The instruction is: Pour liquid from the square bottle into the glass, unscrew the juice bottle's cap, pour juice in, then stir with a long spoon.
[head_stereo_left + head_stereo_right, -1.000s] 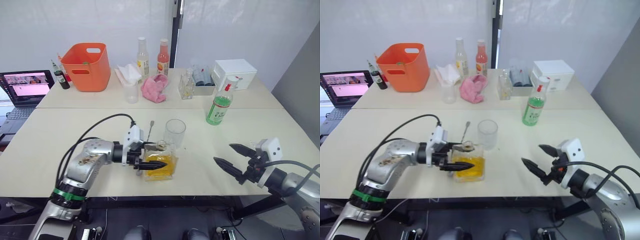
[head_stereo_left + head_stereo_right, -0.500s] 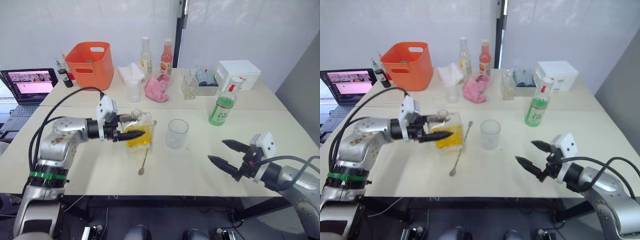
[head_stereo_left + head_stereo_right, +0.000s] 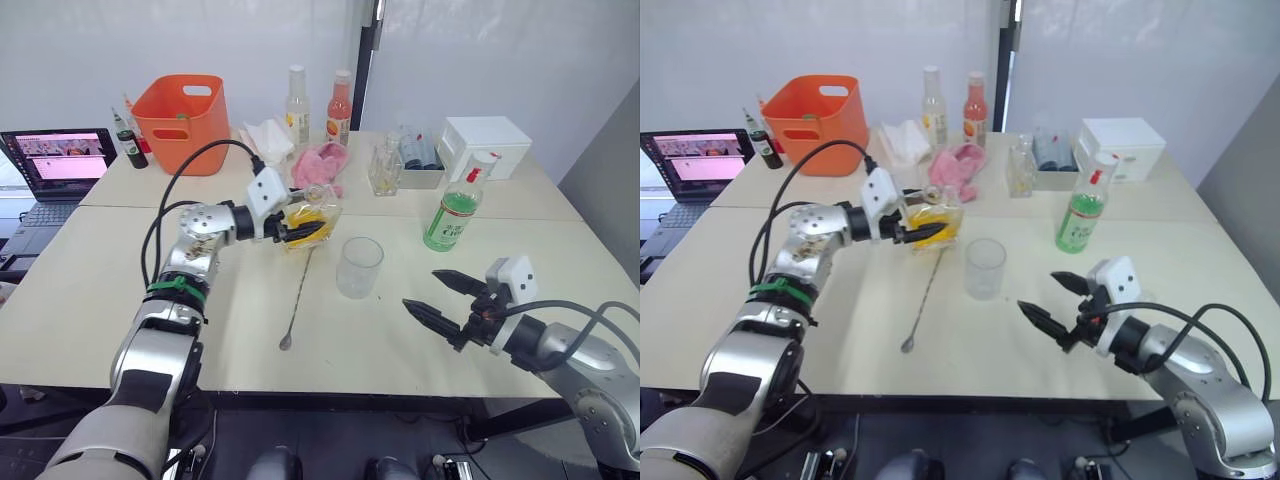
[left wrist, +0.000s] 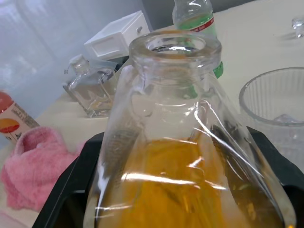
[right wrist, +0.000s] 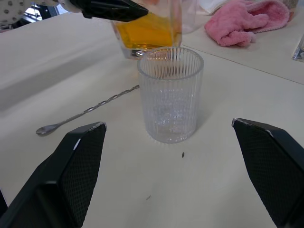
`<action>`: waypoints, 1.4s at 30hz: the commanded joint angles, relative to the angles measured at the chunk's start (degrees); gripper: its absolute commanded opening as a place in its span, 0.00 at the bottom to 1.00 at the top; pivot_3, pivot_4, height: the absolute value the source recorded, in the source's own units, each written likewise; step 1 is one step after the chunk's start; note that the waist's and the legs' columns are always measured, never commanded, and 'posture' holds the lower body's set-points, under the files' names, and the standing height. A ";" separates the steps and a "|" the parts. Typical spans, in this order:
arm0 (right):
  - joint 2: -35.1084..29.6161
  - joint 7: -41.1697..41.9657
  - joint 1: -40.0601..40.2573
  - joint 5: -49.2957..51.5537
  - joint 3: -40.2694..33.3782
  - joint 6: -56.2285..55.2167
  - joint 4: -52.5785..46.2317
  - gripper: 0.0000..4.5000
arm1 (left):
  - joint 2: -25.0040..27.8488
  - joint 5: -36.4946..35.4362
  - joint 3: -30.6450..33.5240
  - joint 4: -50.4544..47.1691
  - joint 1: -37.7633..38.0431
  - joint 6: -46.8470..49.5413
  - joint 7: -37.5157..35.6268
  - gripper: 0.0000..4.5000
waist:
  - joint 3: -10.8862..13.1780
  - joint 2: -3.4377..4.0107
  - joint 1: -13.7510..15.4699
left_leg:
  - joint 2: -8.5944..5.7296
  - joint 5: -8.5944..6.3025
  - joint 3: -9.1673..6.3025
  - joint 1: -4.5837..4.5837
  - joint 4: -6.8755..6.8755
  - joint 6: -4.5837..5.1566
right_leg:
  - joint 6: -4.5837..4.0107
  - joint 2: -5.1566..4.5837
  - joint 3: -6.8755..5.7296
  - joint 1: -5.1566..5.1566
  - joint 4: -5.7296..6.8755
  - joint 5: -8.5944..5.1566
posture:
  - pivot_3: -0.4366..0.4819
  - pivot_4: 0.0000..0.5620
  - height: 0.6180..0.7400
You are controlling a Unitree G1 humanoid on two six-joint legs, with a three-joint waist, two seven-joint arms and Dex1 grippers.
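The left gripper (image 3: 305, 228) is clamped on the square bottle (image 3: 308, 212), one black finger on each side of its body, and holds it above the desk (image 3: 90, 290) with the open neck tipped toward the glass (image 3: 359, 267). The orange-yellow liquid sits low in the tilted body. The left arm reaches forward with its elbow bent and a black cable looping over the forearm.

Just below the bottle the long spoon (image 3: 298, 300) lies flat on the desk, its small bowl at the near end and its stem running up toward the bottle. The glass stands upright beside the spoon, near the bottle but apart from it; its ribbed wall shows in the right wrist view, and it looks empty.

The right gripper (image 3: 442, 298) hovers low over the desk with its two fingers spread wide and nothing between them, pointing toward the glass. The right forearm lies low along the desk's near edge.

Farther right stands the juice bottle (image 3: 453, 212), upright, with green liquid; its label is too small to read. Behind it sit a white box (image 3: 486, 143) and a small faceted glass bottle (image 3: 383, 170). A pink cloth (image 3: 322, 166), two tall slim bottles (image 3: 297, 97), an orange basket (image 3: 186, 122) and an open laptop (image 3: 55, 167) line the far side.
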 commanded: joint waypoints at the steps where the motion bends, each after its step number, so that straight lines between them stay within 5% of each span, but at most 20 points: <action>1: 0.73 -1.65 -0.93 1.11 -0.32 -0.02 -2.82 1.00 | -0.73 4.40 -0.33 4.60 -6.24 -11.33 7.34 0.63 | 0.04 -0.07 -0.04 | 0.00 0.00 0.01 -0.01 0.00 0.01 | 0.01 0.00 0.00 0.00 -0.01 0.01 | 0.48 0.27 1.00; 23: 2.66 -6.93 -2.88 1.69 1.77 0.46 -4.68 1.00 | -3.47 32.15 -14.89 15.83 -13.84 -26.39 42.23 0.63 | 0.10 -0.17 -0.02 | 0.08 -0.04 0.01 -0.05 0.05 0.08 | 0.05 -0.02 0.00 -0.03 0.00 0.03 | 0.48 0.27 1.00; 42: 2.98 -8.36 -2.56 2.21 2.06 0.83 -5.55 1.00 | -2.68 45.35 -24.49 16.62 -16.03 -29.52 59.72 0.63 | 0.10 -0.17 -0.02 | 0.08 -0.04 0.02 -0.07 0.08 0.08 | 0.06 -0.02 -0.01 -0.04 0.03 0.03 | 0.48 0.27 1.00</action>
